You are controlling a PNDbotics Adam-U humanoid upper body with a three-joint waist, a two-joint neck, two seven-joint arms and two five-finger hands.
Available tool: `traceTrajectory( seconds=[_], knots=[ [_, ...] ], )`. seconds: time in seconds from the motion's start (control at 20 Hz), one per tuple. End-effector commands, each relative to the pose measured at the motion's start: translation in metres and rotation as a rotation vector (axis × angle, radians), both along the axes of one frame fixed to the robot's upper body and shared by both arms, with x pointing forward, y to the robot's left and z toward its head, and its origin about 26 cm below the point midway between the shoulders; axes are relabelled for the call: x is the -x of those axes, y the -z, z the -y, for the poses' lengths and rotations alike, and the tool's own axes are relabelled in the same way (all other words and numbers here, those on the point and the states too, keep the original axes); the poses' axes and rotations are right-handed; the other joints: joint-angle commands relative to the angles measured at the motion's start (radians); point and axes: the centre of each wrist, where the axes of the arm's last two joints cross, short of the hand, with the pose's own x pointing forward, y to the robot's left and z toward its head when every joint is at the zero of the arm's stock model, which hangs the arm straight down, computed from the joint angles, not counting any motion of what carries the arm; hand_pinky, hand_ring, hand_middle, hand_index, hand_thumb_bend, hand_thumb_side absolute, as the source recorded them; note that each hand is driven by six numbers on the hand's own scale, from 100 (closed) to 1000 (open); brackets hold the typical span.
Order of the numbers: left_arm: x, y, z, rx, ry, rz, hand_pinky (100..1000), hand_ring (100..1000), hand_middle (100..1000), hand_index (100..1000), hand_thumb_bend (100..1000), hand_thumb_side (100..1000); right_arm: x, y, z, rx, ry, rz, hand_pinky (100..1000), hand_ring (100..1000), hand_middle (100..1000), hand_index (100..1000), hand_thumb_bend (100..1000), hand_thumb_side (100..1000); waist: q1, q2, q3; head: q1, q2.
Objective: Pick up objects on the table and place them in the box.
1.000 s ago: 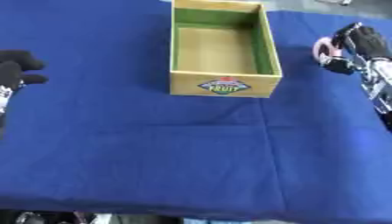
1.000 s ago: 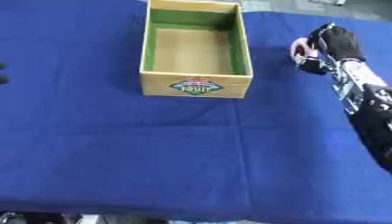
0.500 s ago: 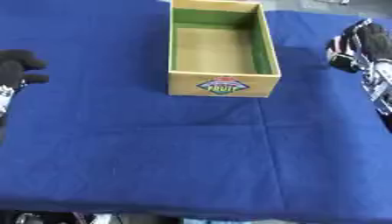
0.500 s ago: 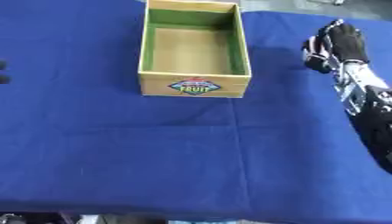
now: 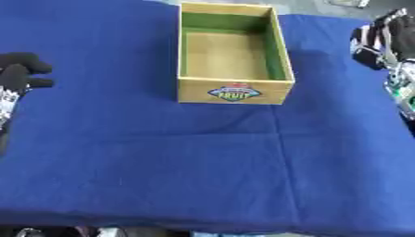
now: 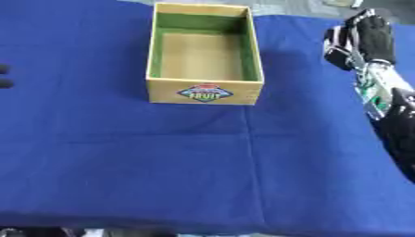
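Blue cloth (image 5: 203,157) covers the table under the wooden box (image 6: 204,54), my right hand (image 6: 362,39) curled beside it, whether round anything I cannot tell, my left hand (image 5: 20,71) held open and empty above the table.

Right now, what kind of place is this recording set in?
Probably a lab or demo tabletop: a blue cloth covers the table, with one empty fruit-labelled box and the robot's right hand beside it.
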Motion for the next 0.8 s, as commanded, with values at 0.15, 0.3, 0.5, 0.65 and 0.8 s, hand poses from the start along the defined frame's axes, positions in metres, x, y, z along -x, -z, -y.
traceTrajectory(
  seconds=[0.15, 0.3, 0.5, 0.65, 0.8],
  knots=[
    [0.001, -0.007, -0.001, -0.001, 0.002, 0.023, 721, 755, 616, 737, 313, 573, -0.001, -0.046, -0.005, 0.028, -0.06, 0.107, 186, 432, 145, 172, 100, 183, -0.001, -0.028, 0.0, 0.005, -0.004],
    [0.001, -0.007, -0.001, 0.0, 0.004, 0.022, 721, 754, 616, 737, 315, 571, -0.003, -0.061, -0.02, 0.027, -0.116, 0.143, 186, 431, 143, 171, 100, 178, -0.004, -0.034, 0.004, 0.003, -0.005],
    [0.001, -0.007, -0.001, 0.001, 0.007, 0.02, 721, 754, 615, 737, 317, 569, -0.007, -0.079, -0.042, 0.031, -0.197, 0.176, 191, 433, 147, 173, 100, 283, -0.007, -0.04, 0.011, -0.003, -0.009],
    [0.001, -0.007, 0.0, 0.002, 0.011, 0.018, 721, 754, 615, 737, 320, 568, -0.009, -0.091, -0.062, 0.043, -0.274, 0.193, 201, 438, 153, 177, 100, 170, -0.01, -0.044, 0.017, -0.007, -0.013],
    [0.001, -0.007, 0.001, 0.002, 0.015, 0.018, 720, 753, 615, 737, 321, 567, -0.011, -0.1, -0.082, 0.056, -0.352, 0.193, 207, 442, 156, 179, 100, 169, -0.012, -0.047, 0.024, -0.012, -0.017]
  ],
)
